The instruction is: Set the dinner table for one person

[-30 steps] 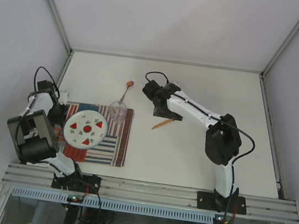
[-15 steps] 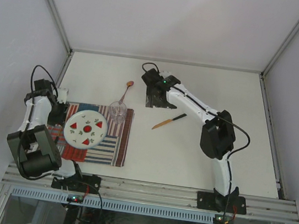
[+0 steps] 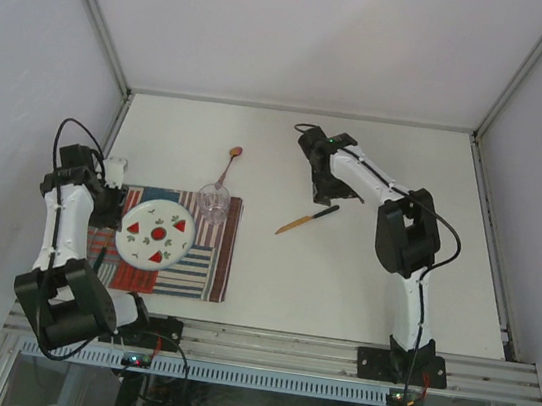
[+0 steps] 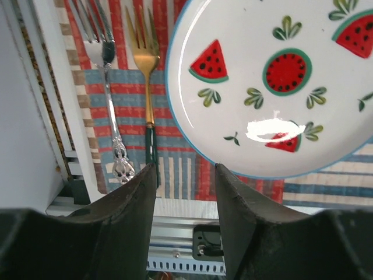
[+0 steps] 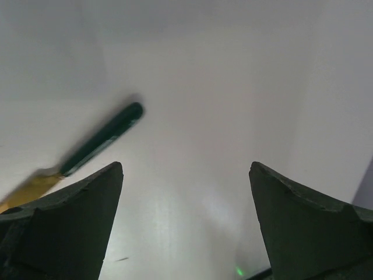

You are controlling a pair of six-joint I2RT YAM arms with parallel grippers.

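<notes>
Two forks lie side by side just left of the round glossy plate [image 4: 274,116], which is painted with watermelon slices: a silver fork [image 4: 108,76] with an ornate handle and a gold fork [image 4: 144,76] with a dark green handle. Both rest on the woven striped placemat [image 4: 119,111] under the plate. A clear glass [image 3: 214,200] stands just beyond the plate, with a slim spoon [image 3: 229,162] farther beyond. A gold-bladed knife [image 3: 306,220] lies well right of the plate on the flat off-white surface [image 3: 340,284]. The left end effector [image 4: 185,216] hovers near the plate, its jaws partly spread and gripping nothing. The right end effector [image 5: 186,221] is spread wide and empty beside the knife.
</notes>
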